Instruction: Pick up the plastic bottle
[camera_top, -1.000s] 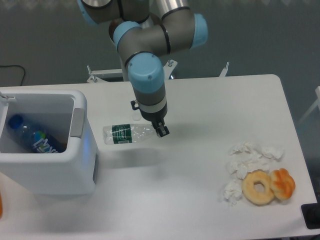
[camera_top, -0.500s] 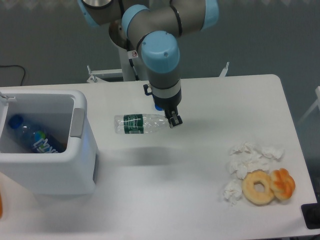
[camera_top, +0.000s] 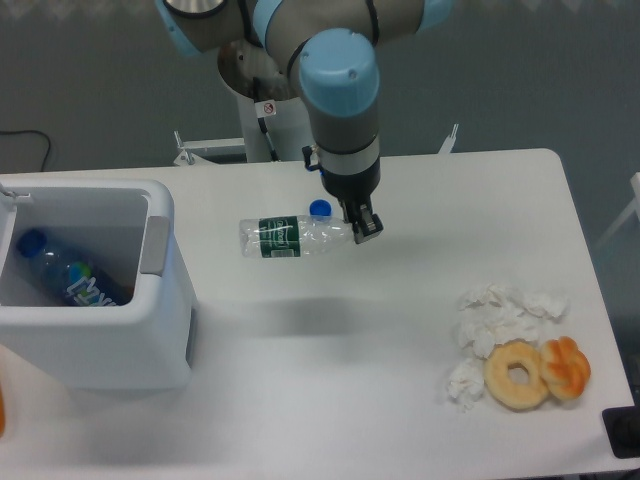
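The bottle (camera_top: 296, 235) hangs sideways above the table (camera_top: 400, 330), off it I think. My gripper (camera_top: 365, 229) is closed on its neck end. Its long body points to nine o'clock from my gripper, toward the bin (camera_top: 150, 340).

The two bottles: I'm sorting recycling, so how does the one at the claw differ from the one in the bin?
The plastic bottle has a green label and is held above the table by the claw; the blue-label bottle is capped and lies inside the white bin. Only the held one is clear.
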